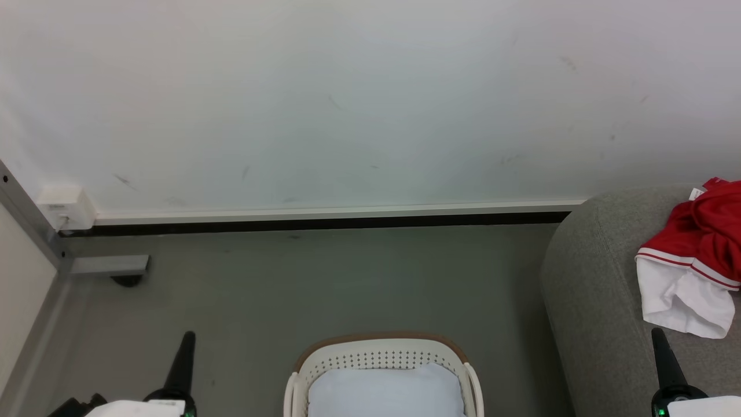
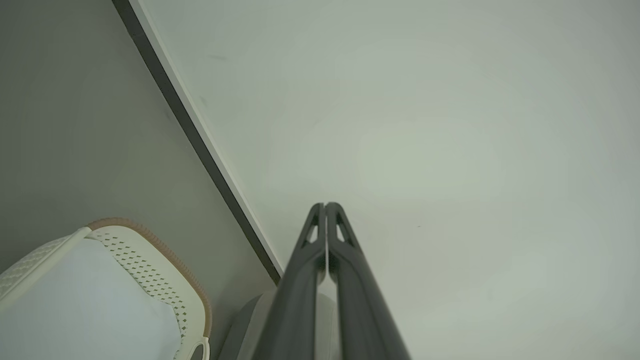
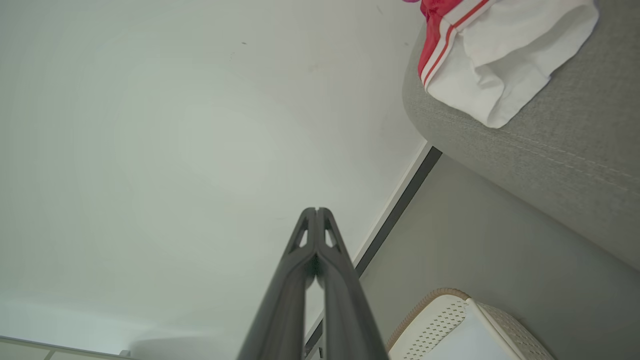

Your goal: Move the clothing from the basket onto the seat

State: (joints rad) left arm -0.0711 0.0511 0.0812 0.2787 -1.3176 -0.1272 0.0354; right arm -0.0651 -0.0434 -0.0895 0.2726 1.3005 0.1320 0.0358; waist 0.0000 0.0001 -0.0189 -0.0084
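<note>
1. Red clothing [image 1: 703,231] with white bands lies in a crumpled heap on the grey seat [image 1: 596,301] at the far right. A white fold of it trails toward the near side.
2. The cream basket [image 1: 379,347], perforated and rimmed in brown, stands on the grey floor [image 1: 324,278] at near centre, left of the seat and apart from it. A pale flat pad [image 1: 385,394] lies inside it.
3. The left gripper [image 1: 189,336] hangs over the floor at the near left, apart from the basket. In the left wrist view its two dark fingers [image 2: 300,280] are pressed together tip to tip, with nothing between them.
4. The right gripper [image 1: 657,333] sits at the near right over the seat, near the white fold of the clothing but apart from it. In the right wrist view its fingers [image 3: 345,300] are likewise closed against each other and carry nothing.
5. A scuffed white wall [image 1: 347,104] fills the far side, edged by a dark baseboard [image 1: 330,223]. A small white box [image 1: 63,205] is fixed at the wall's far-left corner.
</note>
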